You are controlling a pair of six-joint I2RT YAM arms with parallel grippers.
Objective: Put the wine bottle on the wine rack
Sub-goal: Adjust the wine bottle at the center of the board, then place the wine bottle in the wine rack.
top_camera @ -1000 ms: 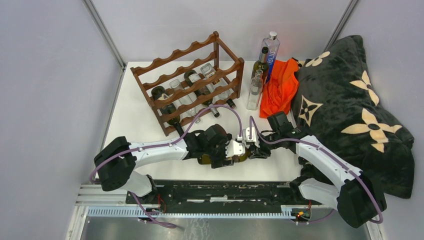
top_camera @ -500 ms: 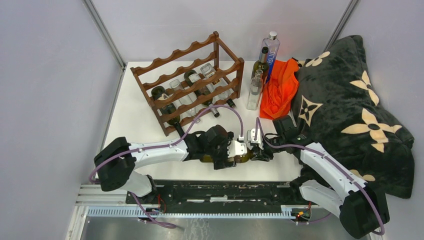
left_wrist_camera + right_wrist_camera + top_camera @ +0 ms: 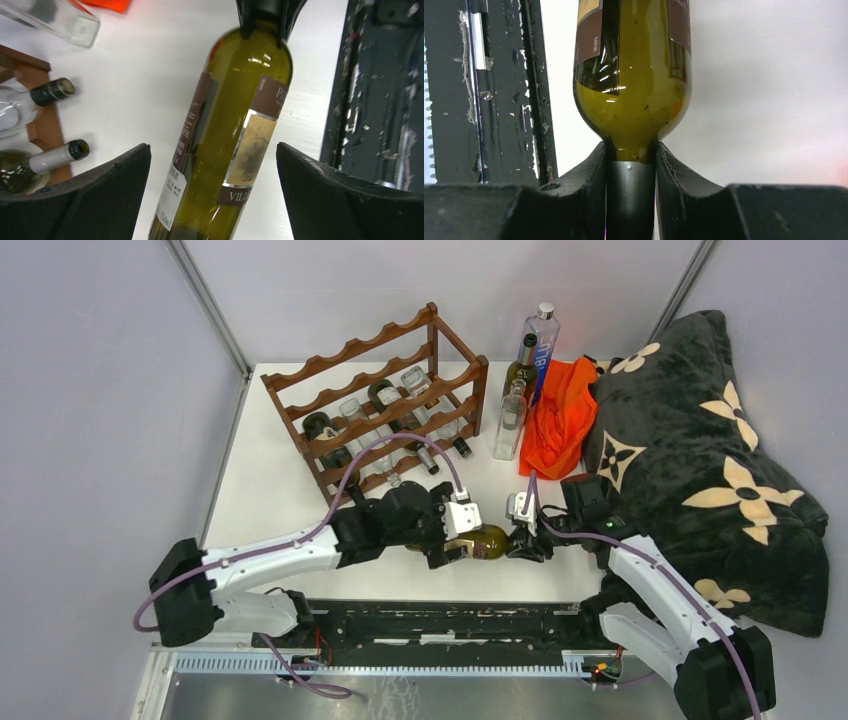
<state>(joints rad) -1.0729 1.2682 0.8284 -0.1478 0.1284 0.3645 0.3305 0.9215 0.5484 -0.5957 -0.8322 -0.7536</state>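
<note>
Your right pincer (image 3: 630, 150) clamped the wine bottle (image 3: 634, 75) by its neck near the tabletop's (image 3: 270, 480) front edge, apart from the wine rack (image 3: 375, 405). Your left pincer (image 3: 212, 146) stood wide either side of its body, not touching.

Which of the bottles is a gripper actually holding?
The olive-green wine bottle lying near the table's front edge: the right gripper is shut on its neck. The others lie in the rack or stand beside it.

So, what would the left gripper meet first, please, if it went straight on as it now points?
Most likely the wine bottle, lying between the open fingers of the left gripper; beyond it, the right gripper shut on the neck. Depth is unclear.
</note>
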